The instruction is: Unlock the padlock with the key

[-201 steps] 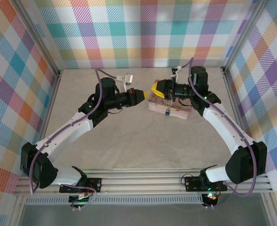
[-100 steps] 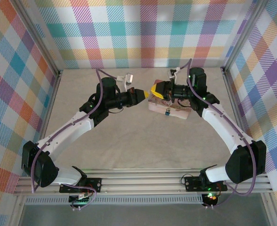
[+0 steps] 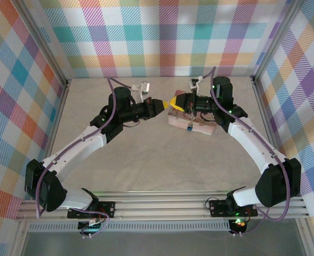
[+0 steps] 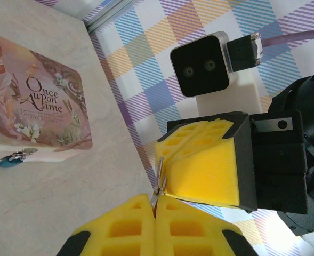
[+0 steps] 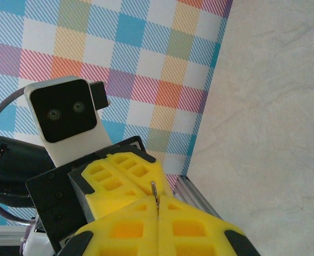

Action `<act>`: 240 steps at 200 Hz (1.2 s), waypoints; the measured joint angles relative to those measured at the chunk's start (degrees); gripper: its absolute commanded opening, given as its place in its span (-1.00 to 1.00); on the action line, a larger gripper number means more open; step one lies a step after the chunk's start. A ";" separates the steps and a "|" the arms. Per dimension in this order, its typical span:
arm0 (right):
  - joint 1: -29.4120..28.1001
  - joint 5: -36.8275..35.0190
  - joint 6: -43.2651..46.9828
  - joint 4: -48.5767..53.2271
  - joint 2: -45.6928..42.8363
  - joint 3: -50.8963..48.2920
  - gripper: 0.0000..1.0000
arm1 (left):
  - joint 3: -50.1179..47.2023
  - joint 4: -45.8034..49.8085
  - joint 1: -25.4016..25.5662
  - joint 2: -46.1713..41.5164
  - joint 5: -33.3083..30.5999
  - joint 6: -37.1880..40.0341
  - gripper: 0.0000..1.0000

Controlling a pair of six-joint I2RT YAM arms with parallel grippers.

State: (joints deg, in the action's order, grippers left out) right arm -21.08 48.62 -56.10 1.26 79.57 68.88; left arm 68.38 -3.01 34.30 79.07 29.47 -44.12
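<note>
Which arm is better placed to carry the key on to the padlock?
Right, probably. Both hands look shut on the key, but the right hand sits over the corner of the box, whose padlock hangs on its near edge; the left hand is off to the box's side.

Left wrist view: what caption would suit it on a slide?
Left claw and right claw meet tip to tip on a small key, the storybook box and its blue padlock on the table beyond.

Most of the key (image 5: 154, 191) is buried in the left hand (image 4: 154, 205) and right hand (image 5: 158, 209).
</note>
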 measured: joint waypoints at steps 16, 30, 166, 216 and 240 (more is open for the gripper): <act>0.00 0.00 0.02 -0.35 0.00 -0.26 -1.00 | -0.15 -0.04 0.00 -0.02 0.00 0.00 -1.00; 0.00 0.04 0.02 -0.39 0.00 -0.63 -1.00 | -0.57 -0.13 0.00 -0.04 0.02 0.00 -1.00; -0.37 -4.15 26.45 26.75 1.70 14.60 -1.00 | -1.16 11.26 -1.62 -4.90 -2.36 6.62 -0.03; -0.81 -9.57 40.79 39.71 2.80 20.92 -1.00 | -1.55 13.16 -2.97 -8.98 -2.56 10.62 -0.01; -1.20 -10.27 46.86 44.26 4.33 23.54 -1.00 | -2.16 10.54 -2.97 -8.98 -0.37 11.26 0.00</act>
State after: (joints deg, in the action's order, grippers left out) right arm -22.28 38.35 -9.23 45.52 83.90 92.42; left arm 66.22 7.53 31.33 70.08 29.10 -32.86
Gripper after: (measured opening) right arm 0.066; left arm 0.497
